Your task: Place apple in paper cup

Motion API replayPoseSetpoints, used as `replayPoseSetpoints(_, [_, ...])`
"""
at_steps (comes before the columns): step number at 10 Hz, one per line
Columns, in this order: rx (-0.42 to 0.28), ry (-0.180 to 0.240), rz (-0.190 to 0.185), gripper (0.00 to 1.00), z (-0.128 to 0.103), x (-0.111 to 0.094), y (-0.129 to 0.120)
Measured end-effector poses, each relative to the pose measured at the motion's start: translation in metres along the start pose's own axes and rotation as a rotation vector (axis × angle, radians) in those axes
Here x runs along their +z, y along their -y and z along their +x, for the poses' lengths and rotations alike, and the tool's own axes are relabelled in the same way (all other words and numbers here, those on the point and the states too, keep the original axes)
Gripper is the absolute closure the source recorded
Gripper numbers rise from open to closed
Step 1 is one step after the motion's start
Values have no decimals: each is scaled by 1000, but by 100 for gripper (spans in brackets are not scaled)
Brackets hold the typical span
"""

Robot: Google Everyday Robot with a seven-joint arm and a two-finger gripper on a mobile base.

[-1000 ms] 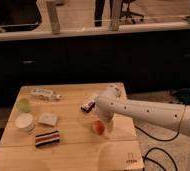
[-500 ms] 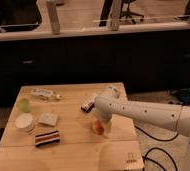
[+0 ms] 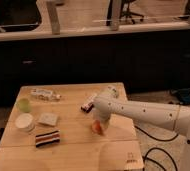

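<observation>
Camera view: a pale wooden desk (image 3: 70, 150) seen from the front and above, with a dark counter wall behind it. The white arm (image 3: 143, 112) enters from the right edge, runs leftward in a long, gently sloped segment over the desk's right half, and bends at a rounded joint (image 3: 107, 100) near the desk's middle. From this bend the last link turns downward, so that the claw (image 3: 100, 125) points at the desk top just right of centre. The apple (image 3: 95, 129) lies directly at the claw's tip, its upper right part hidden by the claw; only its red-orange lower left side shows. Whether the claw is spread or pinching the fruit cannot be told, nor whether the apple rests on the wood.

The paper cup (image 3: 24, 122) stands upright near the left edge, well apart from the apple. Behind it stands a light-green cup (image 3: 23, 104). A flat white square (image 3: 48, 119) lies just beside the paper cup, a striped pad (image 3: 48, 138) lies in front of it, and a dark wrapped bar (image 3: 88, 105) lies near the arm's bend.
</observation>
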Motion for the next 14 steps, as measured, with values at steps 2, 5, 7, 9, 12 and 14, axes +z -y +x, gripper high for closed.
replayPoseSetpoints(2, [-10, -2, -6, 63, -2, -1, 2])
replayPoseSetpoints(5, [-29, -13, -8, 92, -3, -25, 10])
replayPoseSetpoints(7, [-38, -19, -11, 98, -3, -34, 13])
replayPoseSetpoints(9, [-53, -27, -13, 98, -5, -36, 19])
replayPoseSetpoints(12, [-82, -42, -21, 98, -10, -62, 33])
replayPoseSetpoints(14, [-98, -48, -28, 93, -14, -67, 38])
